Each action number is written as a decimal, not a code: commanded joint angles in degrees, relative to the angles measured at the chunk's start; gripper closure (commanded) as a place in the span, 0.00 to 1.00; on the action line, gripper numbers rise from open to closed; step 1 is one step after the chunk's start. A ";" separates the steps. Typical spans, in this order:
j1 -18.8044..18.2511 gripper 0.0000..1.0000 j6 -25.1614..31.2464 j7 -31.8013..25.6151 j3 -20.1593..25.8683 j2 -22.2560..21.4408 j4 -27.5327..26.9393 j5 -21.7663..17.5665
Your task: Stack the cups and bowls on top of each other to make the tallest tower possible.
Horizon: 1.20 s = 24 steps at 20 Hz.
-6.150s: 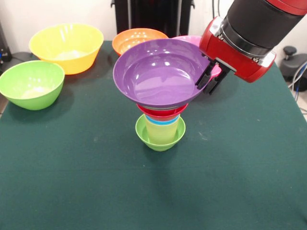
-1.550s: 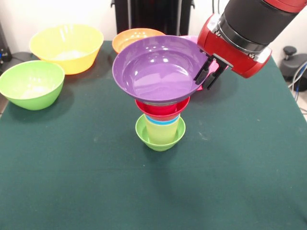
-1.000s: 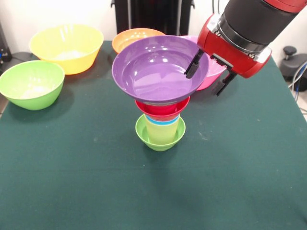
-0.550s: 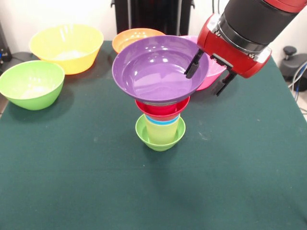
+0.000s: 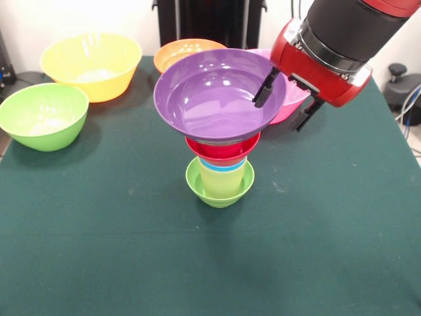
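The tower (image 5: pixel 220 168) stands mid-table: a small lime-green bowl (image 5: pixel 197 187) at the base, a pale yellow cup (image 5: pixel 222 179) in it, a blue cup rim (image 5: pixel 223 165), a small red bowl (image 5: pixel 223 149), and the wide purple bowl (image 5: pixel 214 95) on top. My gripper (image 5: pixel 284 103) is open astride the purple bowl's right rim. One finger (image 5: pixel 265 87) is inside the bowl, the other (image 5: pixel 305 114) outside, and neither visibly presses the rim.
A large yellow bowl (image 5: pixel 92 64) and a large green bowl (image 5: pixel 43 115) sit at the left. An orange bowl (image 5: pixel 187 52) stands behind the tower. A pink bowl (image 5: pixel 294 95) lies behind the purple bowl's right rim, mostly hidden by the arm.
The gripper was shut on the purple bowl's right rim and has opened, leaving the bowl resting on the tower. Over the last second nothing has moved.
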 commanded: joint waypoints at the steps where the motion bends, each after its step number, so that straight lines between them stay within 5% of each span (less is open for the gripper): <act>1: 0.00 0.00 5.12 2.78 2.98 -1.02 -0.43 -1.63; 17: -1.15 0.00 9.88 2.55 3.83 -1.09 -5.74 -0.20; 24: -1.26 0.00 18.64 -0.05 0.98 -0.59 -12.14 -1.68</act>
